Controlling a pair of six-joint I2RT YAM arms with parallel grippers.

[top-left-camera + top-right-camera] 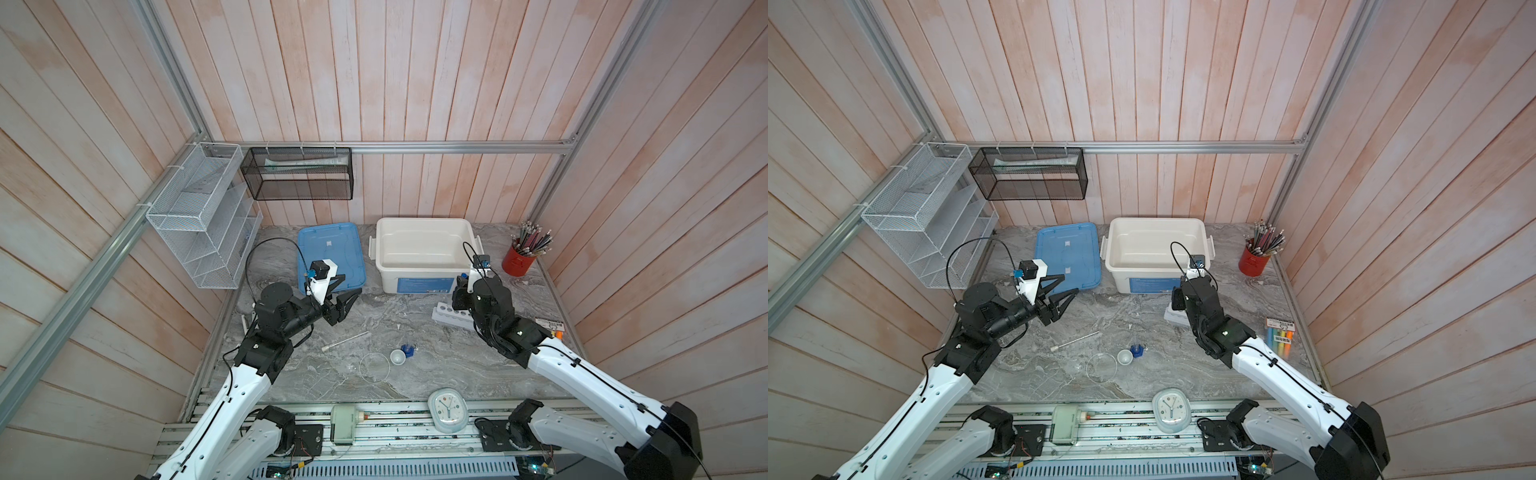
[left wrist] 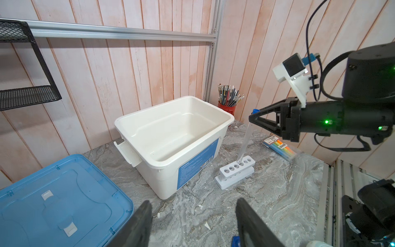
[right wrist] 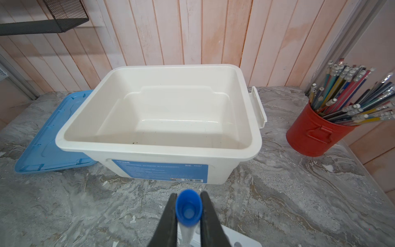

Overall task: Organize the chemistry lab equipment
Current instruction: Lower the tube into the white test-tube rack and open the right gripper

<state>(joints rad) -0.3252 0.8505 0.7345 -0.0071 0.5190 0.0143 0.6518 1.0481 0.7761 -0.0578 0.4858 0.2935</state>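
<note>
Right gripper [image 3: 189, 193] clamped on blue-capped test tube [image 3: 188, 210], close to the cap

Tube tilted, lower end at the mouth of a hole in the white rack [image 2: 237, 171]; rack sits at 5 o'clock of the white bin [image 1: 379, 249] in both top views. Left gripper [image 1: 352, 284] jaws apart, nothing between them, over the near edge of the blue lid [image 1: 328, 249]. White-capped tube [image 1: 345, 341] lies flat at 10 o'clock of the small bowl [image 1: 397, 356]; blue-based cylinder [image 1: 408, 350] just beside it at 2 o'clock, glass vessel [image 1: 374, 367] at 8 o'clock
</note>
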